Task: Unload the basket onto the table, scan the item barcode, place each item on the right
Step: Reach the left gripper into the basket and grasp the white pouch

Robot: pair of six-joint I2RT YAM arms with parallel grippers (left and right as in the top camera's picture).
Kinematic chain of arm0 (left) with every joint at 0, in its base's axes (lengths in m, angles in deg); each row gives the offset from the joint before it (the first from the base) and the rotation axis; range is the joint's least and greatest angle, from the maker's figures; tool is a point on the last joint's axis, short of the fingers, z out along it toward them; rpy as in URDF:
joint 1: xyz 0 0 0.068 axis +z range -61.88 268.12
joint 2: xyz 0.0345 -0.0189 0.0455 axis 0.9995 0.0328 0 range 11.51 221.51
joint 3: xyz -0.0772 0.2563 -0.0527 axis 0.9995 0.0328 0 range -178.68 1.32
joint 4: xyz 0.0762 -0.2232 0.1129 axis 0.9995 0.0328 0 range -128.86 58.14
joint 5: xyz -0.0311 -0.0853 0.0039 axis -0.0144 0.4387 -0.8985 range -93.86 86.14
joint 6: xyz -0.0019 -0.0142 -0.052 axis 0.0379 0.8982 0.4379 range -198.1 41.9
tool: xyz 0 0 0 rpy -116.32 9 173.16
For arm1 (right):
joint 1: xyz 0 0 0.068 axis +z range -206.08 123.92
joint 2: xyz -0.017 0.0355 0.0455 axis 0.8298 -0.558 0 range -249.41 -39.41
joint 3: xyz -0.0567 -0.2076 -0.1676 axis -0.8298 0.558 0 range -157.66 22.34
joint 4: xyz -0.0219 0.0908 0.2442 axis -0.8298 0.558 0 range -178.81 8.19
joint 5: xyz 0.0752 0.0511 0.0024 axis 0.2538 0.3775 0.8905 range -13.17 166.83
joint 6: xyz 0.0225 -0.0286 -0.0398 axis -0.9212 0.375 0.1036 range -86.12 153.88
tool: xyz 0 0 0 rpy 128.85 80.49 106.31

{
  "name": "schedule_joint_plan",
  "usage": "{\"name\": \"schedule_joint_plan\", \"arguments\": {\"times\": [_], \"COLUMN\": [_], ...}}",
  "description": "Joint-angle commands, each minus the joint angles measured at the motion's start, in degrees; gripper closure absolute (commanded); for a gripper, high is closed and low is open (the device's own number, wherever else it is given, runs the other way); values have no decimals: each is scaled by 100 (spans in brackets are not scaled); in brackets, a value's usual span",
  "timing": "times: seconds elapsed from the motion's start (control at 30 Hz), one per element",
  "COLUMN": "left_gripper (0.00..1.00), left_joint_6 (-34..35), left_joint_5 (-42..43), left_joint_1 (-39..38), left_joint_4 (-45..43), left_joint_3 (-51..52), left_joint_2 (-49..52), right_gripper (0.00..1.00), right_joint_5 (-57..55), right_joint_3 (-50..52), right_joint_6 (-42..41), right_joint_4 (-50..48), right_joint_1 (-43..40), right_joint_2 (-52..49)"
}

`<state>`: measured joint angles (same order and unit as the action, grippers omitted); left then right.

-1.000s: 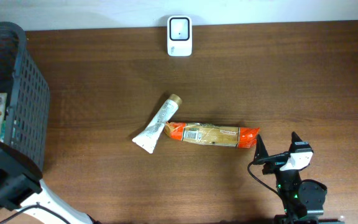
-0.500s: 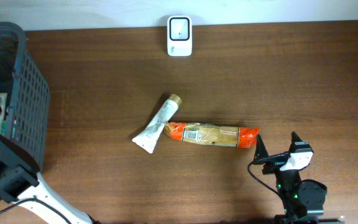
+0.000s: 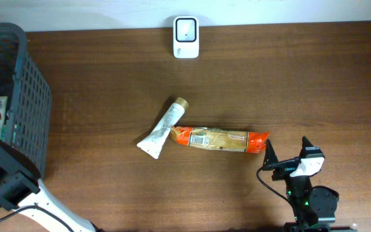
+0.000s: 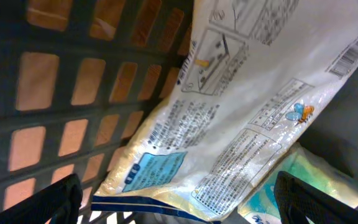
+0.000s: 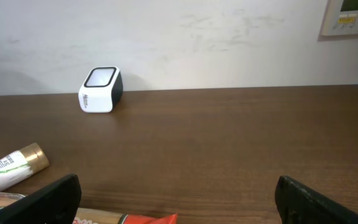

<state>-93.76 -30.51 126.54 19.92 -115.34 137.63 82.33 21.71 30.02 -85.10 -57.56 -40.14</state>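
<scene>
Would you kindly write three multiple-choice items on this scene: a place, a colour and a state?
1. Where on the table does the white scanner stand? A) near edge B) far edge, by the wall C) right-hand edge
2. What colour is the cap of the tube? A) gold B) blue C) black
3. How is the right pincer? A) shut on the tube B) open, empty C) shut on the scanner
B: it sits by the wall. A: the cap is gold. B: wide apart, nothing in it.
</scene>
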Motion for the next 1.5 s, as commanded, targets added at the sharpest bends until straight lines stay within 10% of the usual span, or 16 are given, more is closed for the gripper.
{"name": "schedule_joint_plan", "arguments": {"times": [0.0,1.03,1.2,1.47], "left_gripper": [3,7,23,1], "left_joint_6": [-170,-201,-201,-684], "left_joint_5": [-85,-297,-295,-317], "left_joint_1": [44,48,48,63], "left_joint_4": [-94,-22,-37,-201], "left_joint_3": [282,317,317,317], "left_joint_2": [52,52,52,52], "right_gripper": [1,1,1,1], "right_joint_5": [31,31,31,31], "right_joint_3": [31,31,31,31], "right_joint_6": [24,24,24,24], "right_joint_4": [33,33,33,33], "right_joint_1": [-48,-48,-48,-48], "right_joint_2": [37,37,37,37]}}
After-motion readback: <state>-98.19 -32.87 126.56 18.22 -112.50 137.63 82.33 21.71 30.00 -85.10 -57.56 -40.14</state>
